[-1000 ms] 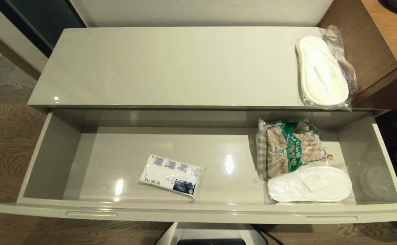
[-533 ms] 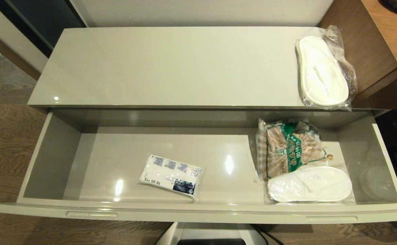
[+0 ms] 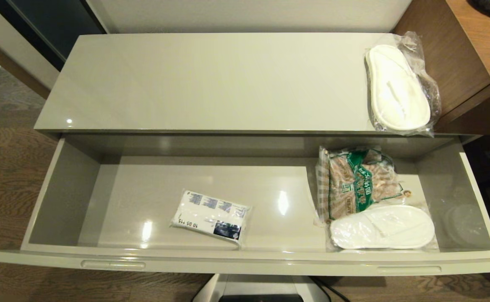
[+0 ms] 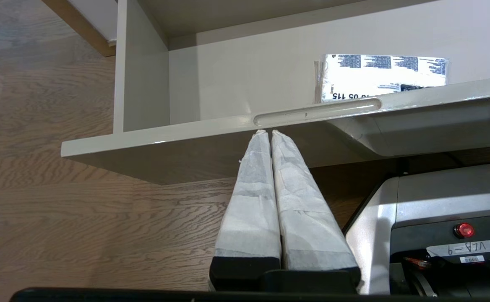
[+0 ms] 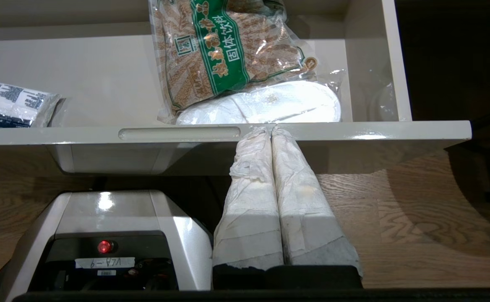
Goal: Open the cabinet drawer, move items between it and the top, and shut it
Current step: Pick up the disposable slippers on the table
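Head view: both arms unseen; drawer [image 3: 245,262] front cropped.

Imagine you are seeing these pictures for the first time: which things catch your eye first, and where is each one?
The cabinet drawer stands pulled wide open below the top. Inside it lie a tissue pack near the middle and, at the robot's right, a checked snack bag with wrapped slippers in front of it. Another wrapped slipper pack lies on the top's right end, while both grippers, left gripper and right gripper, sit shut below the drawer's front rim.
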Controlling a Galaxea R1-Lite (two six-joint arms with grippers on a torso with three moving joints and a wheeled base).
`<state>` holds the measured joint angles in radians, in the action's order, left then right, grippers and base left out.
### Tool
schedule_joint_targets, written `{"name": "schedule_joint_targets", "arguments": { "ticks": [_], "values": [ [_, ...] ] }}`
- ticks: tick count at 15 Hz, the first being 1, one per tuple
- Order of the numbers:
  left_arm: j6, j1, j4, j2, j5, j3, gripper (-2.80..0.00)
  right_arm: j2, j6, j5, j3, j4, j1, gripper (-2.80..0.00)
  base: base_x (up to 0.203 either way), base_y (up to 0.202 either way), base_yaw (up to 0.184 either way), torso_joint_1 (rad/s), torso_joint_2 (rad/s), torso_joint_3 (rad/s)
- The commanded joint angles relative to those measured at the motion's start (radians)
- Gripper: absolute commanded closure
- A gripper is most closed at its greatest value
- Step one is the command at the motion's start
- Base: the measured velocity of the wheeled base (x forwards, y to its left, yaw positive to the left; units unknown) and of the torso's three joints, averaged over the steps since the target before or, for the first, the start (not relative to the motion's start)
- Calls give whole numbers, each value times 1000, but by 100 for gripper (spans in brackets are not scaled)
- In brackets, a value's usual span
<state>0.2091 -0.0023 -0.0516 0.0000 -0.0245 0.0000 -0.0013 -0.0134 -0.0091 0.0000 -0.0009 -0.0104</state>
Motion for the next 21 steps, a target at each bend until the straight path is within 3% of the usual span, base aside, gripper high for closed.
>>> {"name": "schedule_joint_targets", "arguments": {
  "ticks": [1, 14, 17, 19, 21],
  "values": [
    [1, -1, -1, 2, 0, 0, 0, -22, 0, 0, 2, -1, 0, 0, 0, 0, 0, 0, 0, 0],
    [1, -1, -1, 2, 0, 0, 0, -22, -23, -13, -4, -14, 0, 0, 0, 0, 0, 0, 0, 0],
    [1, -1, -1, 2, 0, 0, 0, -22, -67, -63, -122, 24, 0, 0, 0, 0, 0, 0, 0, 0],
    [1, -1, -1, 2, 0, 0, 0, -22, -158, -34, -232, 176, 0, 0, 0, 0, 0, 0, 0, 0],
    [1, -1, -1, 2, 0, 0, 0, -22, -268, 42, -491, 402, 0, 0, 0, 0, 0, 0, 0, 0]
  ]
}}
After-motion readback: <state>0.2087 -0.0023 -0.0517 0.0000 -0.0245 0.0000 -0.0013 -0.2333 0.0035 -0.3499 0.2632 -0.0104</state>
